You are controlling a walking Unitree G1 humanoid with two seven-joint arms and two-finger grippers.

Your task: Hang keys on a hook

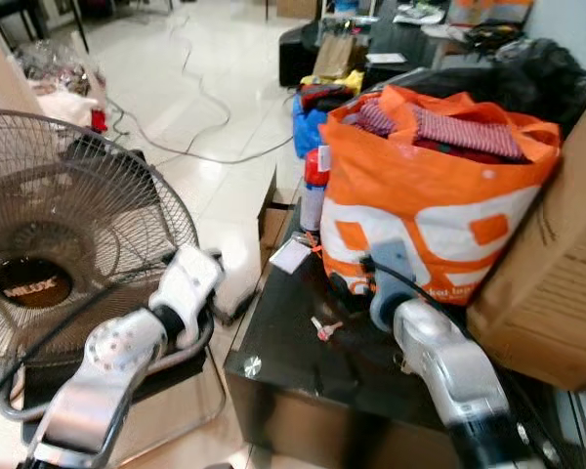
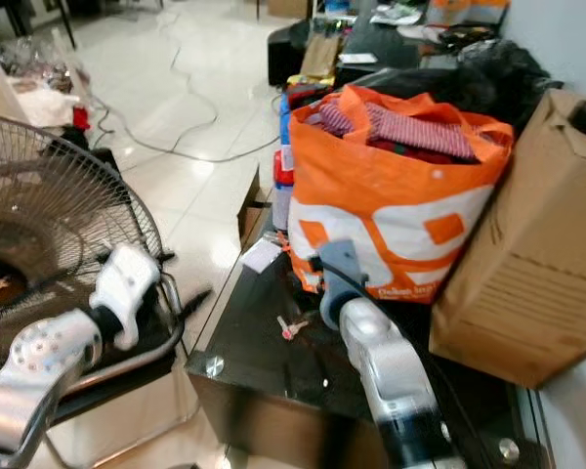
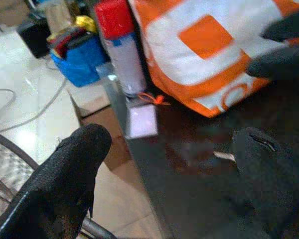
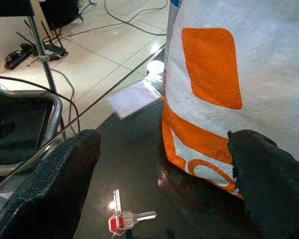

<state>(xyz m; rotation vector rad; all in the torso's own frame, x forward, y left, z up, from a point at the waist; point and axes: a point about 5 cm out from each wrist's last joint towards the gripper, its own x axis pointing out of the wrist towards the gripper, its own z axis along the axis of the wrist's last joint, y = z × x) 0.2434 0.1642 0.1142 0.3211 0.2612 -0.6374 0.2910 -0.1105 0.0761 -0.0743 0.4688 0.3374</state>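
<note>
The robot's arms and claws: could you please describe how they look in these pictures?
Both arms are silver metal with rounded joints. The left arm has a round disc with small holes and a white segment near the wrist; the right arm carries a black cable. The left claw and right claw each have two thick black, finely textured fingers.

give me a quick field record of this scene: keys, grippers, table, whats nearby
keys: lying flat on the dark glass table, red tag, not held
right gripper: open, above the keys, beside the orange bag
left gripper: open, near the table's edge
spray can: upright beside the bag
white card: flat on the table
fan: on the robot's left
cardboard box: right of the bag
</note>
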